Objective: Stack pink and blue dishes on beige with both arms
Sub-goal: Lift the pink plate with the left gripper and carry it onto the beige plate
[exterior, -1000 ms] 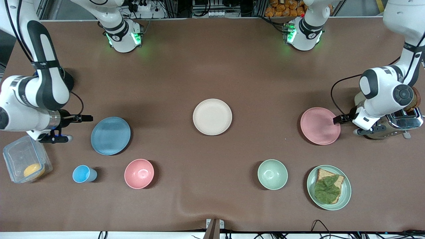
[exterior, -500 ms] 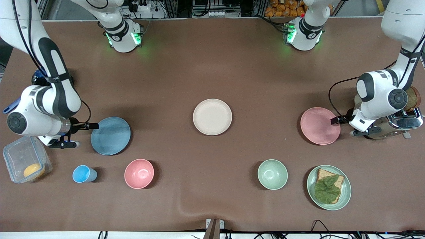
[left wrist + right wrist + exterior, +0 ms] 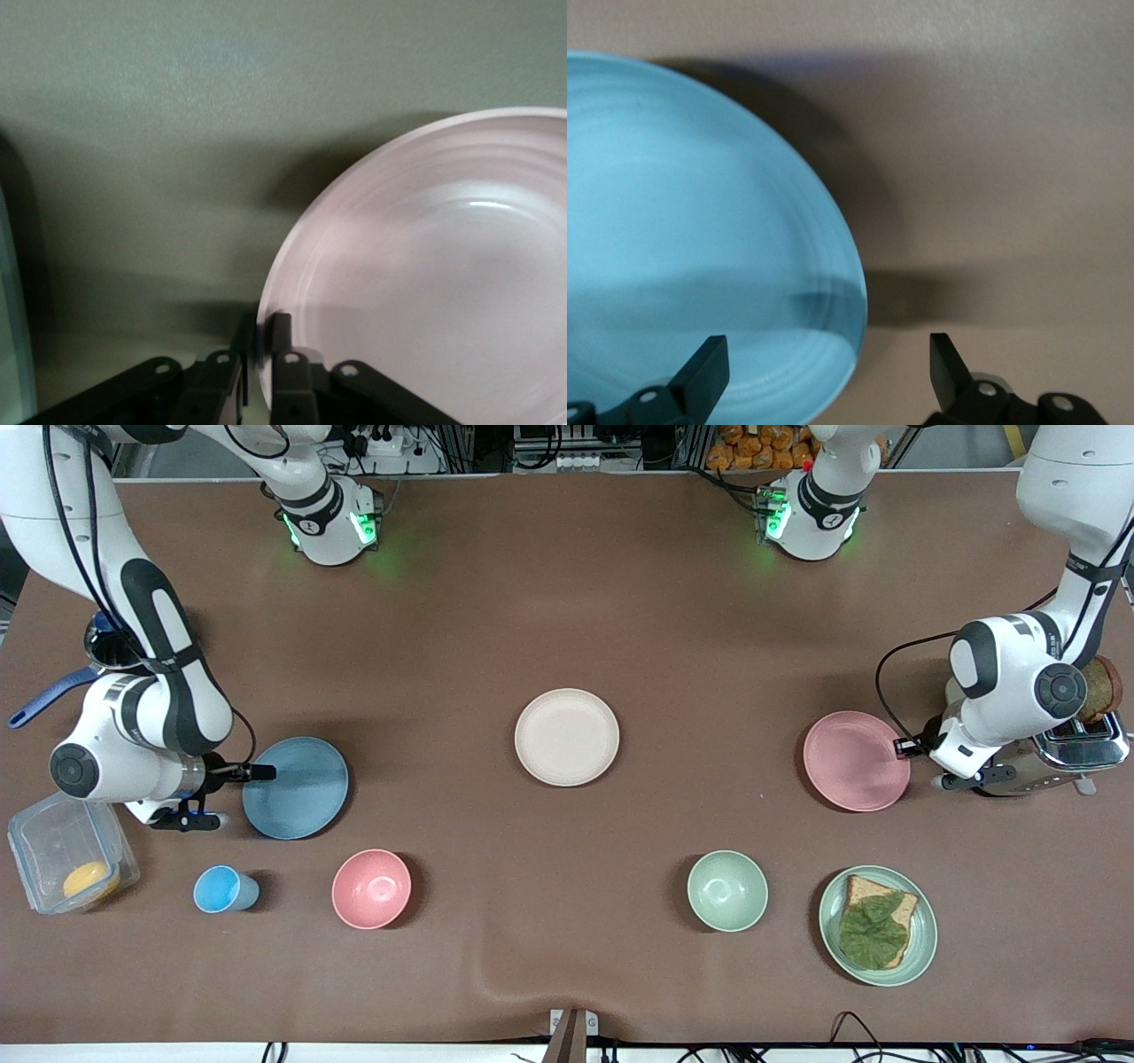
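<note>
Clamped on the rim of the flat pale pink round plate (image 3: 856,761) at the frame's right, my left gripper (image 3: 902,746) has its fingers (image 3: 282,376) nearly together; my right gripper (image 3: 232,795) at the left stands wide, one finger (image 3: 702,374) over the flat light blue round plate's (image 3: 296,787) edge. I see the flat cream-beige round plate (image 3: 567,737) centre frame, bare

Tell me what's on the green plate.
The green plate holds a slice of bread with a leafy green lying on top. Whatever is under the bread and leaf is covered.
</note>
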